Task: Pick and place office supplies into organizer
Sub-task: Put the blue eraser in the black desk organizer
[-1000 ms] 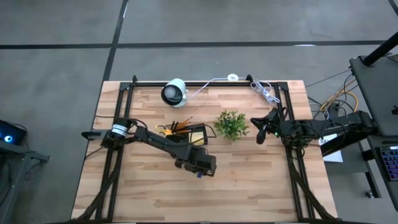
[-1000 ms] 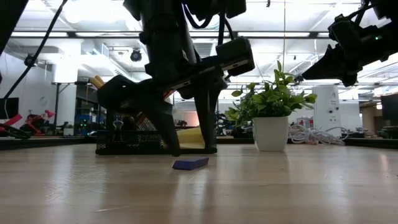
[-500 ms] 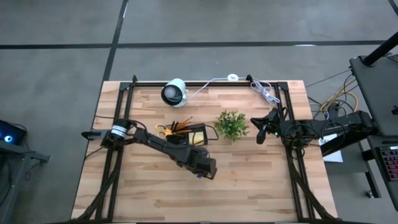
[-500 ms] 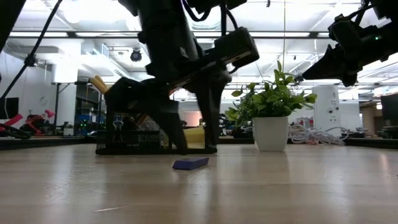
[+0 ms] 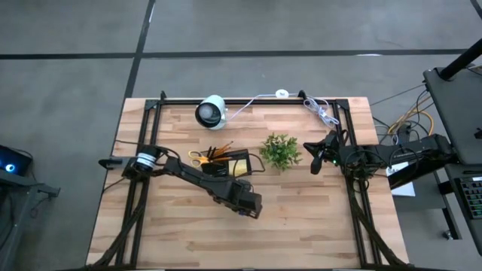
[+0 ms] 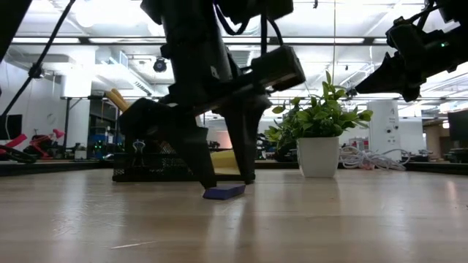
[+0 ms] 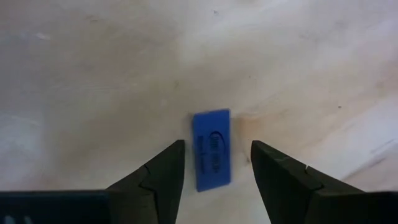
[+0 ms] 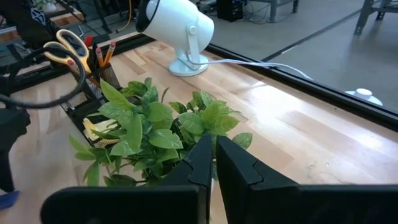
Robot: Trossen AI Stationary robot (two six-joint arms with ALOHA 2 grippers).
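Note:
A small blue piece (image 7: 211, 149) lies flat on the wooden table, also in the low view (image 6: 224, 192). My left gripper (image 7: 217, 146) is open and points down over it (image 6: 228, 183), one finger on each side, with a gap showing on both sides. The black organizer (image 5: 226, 162) stands behind it, holding yellow-handled scissors (image 8: 68, 45), orange pencils (image 8: 106, 53) and a yellow sticky-note pad (image 5: 240, 167). My right gripper (image 5: 314, 162) is shut and hangs in the air right of the plant (image 8: 213, 146).
A small green plant in a white pot (image 5: 280, 150) stands between the organizer and my right gripper. A white round camera-like device (image 5: 211, 111) and a white coiled cable (image 5: 320, 111) sit near the far edge. Bare wood lies toward the near edge (image 5: 301, 233).
My left gripper has come down a little toward the blue piece, and its fingertips now stand close to the table on either side of it. The blue piece has stayed where it was.

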